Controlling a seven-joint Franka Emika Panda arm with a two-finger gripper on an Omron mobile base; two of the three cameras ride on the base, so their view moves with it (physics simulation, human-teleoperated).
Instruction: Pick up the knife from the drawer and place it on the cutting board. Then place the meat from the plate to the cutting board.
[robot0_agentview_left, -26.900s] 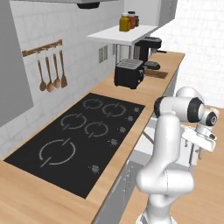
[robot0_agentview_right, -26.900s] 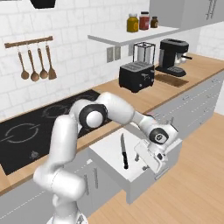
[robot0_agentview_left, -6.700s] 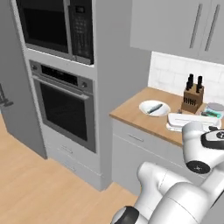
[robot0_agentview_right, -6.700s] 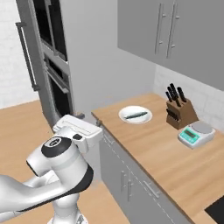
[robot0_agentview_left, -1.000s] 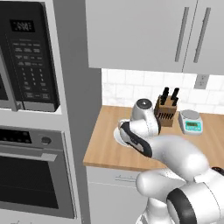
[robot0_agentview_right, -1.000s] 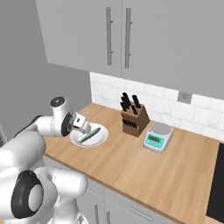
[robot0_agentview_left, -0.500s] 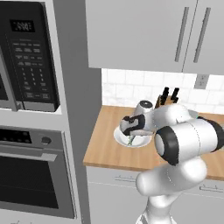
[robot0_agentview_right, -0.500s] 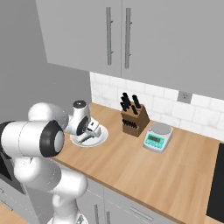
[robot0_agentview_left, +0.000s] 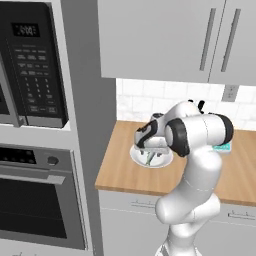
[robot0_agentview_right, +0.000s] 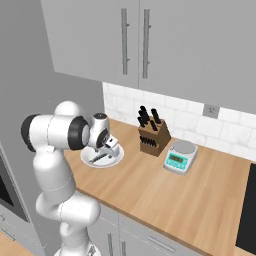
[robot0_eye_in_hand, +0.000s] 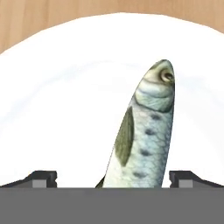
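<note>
Item: fish (robot0_eye_in_hand: 146, 135), the meat of the task. Slim, pale grey-blue, scaled, one dark fin along its side. It lies flat on the plate (robot0_eye_in_hand: 52, 109), which stands on the tabletop (robot0_agentview_right: 150, 195) near the left end, close to the wall of ovens.

Item: claw (robot0_eye_in_hand: 111, 177). Spread wide and holding nothing. In the hand view one fingertip (robot0_eye_in_hand: 41, 178) stands to the left of the fish and the other to the right, with the body rising between them. From the right base view the claw (robot0_agentview_right: 103, 150) hangs low over the plate (robot0_agentview_right: 116, 159), pointing down.

Relation that matters: the fish runs lengthwise away from the claw in the hand view, head at the far end, leaning slightly right. Its long axis therefore crosses the line between the two fingertips, so the narrow width sits in the gap. Judged well set for closing across the body; the body lies right of centre in the gap, nearer the right fingertip, so that one may touch first.

Also present: knife block (robot0_agentview_right: 152, 134) and kitchen scale (robot0_agentview_right: 180, 156), further right along the tabletop, well apart from the plate.
</note>
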